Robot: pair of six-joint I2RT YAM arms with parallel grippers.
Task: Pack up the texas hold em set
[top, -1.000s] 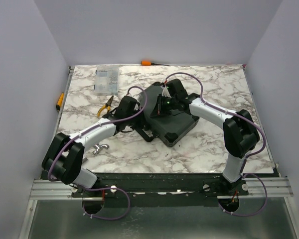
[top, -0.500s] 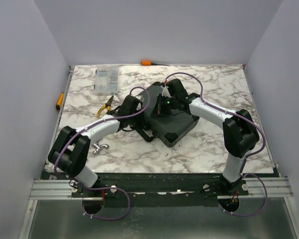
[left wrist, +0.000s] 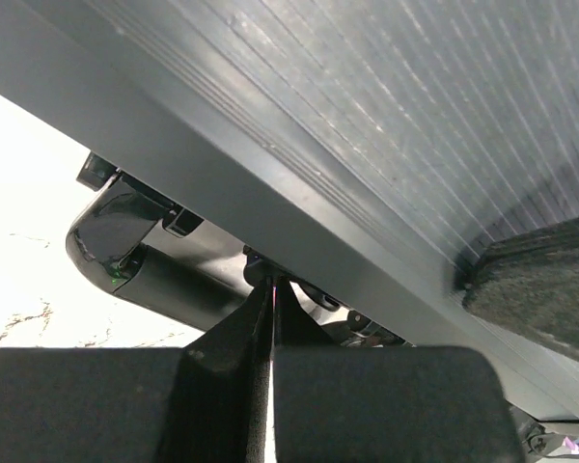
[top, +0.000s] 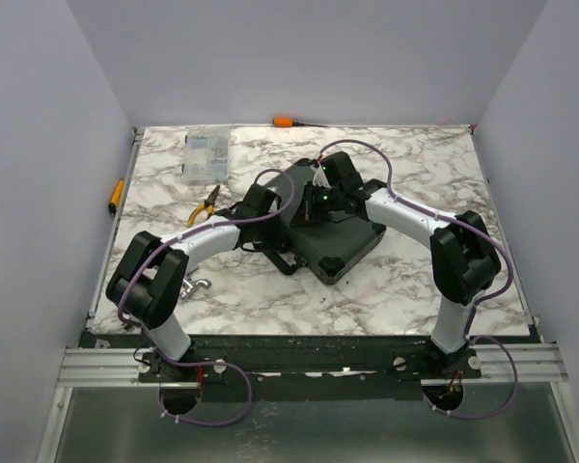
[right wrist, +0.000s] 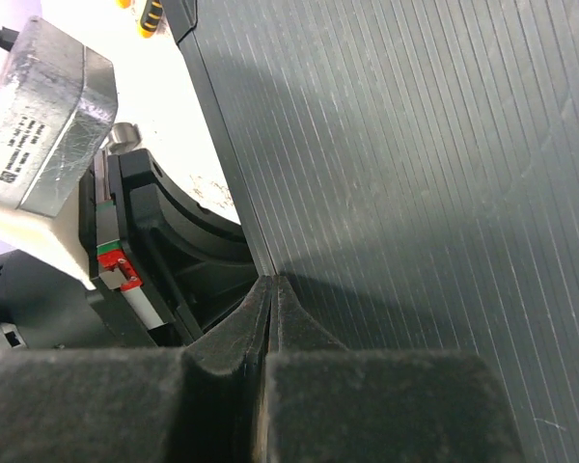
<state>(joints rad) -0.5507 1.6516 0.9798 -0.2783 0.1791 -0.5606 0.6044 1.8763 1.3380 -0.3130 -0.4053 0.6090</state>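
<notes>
At the table's (top: 270, 309) left rim, an orange-handled tool (top: 116, 196) is half cut off by the edge. The clear organiser box (top: 205, 154) sits at the far left, its contents too small to read. The yellow-handled pliers (top: 205, 204) lie nearer, and a small metal piece (top: 198, 285) rests beside the left arm; what it is cannot be made out.

The black briefcase (top: 343, 241) lies shut and flat at mid-table, turned at an angle, its handle (top: 280, 258) towards the near left. With the lid down, nothing inside can be seen.

In the overhead view both arms' wrists cover their own fingertips. The left wrist view shows the left gripper (left wrist: 272, 289) with its 2 fingers pressed together and nothing between them. It sits at the case's left edge, with the ribbed lid filling the frame above and to the right. Whether the tips touch the case cannot be told.

The right gripper (right wrist: 270, 282) is likewise closed tight and empty, its tips at the edge of the ribbed lid, on the far-left part of the case. The 2 grippers are close together. Past the case, an orange-handled screwdriver (top: 285, 122) lies at the far table edge.
</notes>
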